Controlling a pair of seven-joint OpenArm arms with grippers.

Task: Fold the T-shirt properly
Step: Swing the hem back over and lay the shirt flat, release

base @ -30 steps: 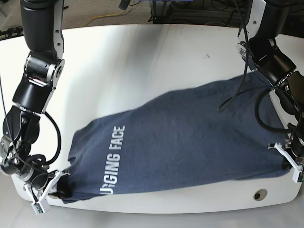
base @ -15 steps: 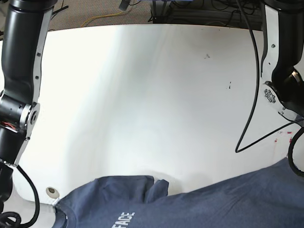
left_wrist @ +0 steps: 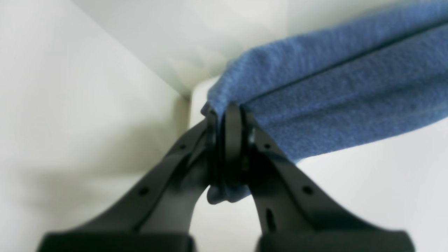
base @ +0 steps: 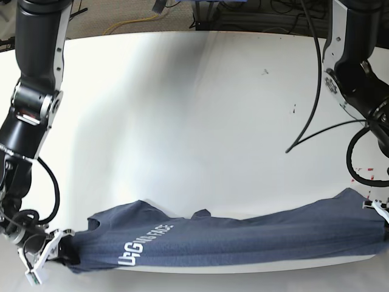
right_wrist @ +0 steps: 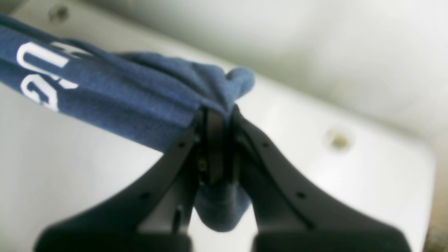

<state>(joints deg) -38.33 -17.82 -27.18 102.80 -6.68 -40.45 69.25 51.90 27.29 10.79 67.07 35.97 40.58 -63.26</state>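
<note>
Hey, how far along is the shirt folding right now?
Done: both end effectors have gripped the T-shirt, the left end effector shut on one end and the right end effector shut on the lettered end. In hand: the shirt hangs stretched between them along the near edge of the table. Left: no tidy fold shows yet, so laying it down and folding it remain.

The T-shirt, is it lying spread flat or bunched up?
Bunched: the T-shirt is stretched into a long narrow band along the table's near edge, each end clamped in a shut pincer, left pincer and right pincer.
</note>
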